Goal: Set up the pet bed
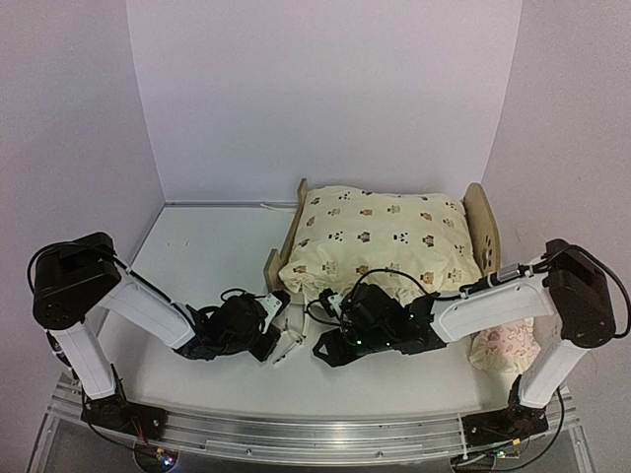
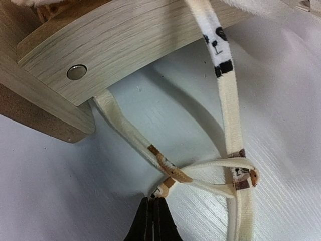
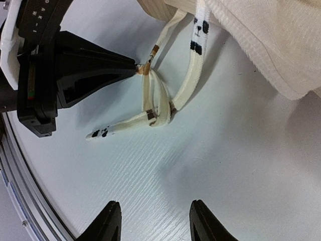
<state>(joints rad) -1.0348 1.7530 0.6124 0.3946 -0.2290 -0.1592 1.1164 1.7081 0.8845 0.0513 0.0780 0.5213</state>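
Cream ties [image 3: 159,114] lie half-knotted beside the bed [image 1: 482,225], which sits toward the far right corner of the table [image 1: 197,256] with the cushion [image 1: 380,236] on it. Left gripper [image 2: 153,217] is pinched tight on a tie loop. The right gripper [image 3: 155,213] hovers partly open, holding nothing. The step looks like fastening the cushion to the frame. Next, the right gripper likely needs to take the loose end [image 3: 100,133] and pull it away to cinch the knot.

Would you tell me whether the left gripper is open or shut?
Shut: the left gripper pinches a cushion tie at its tip, no gap showing.
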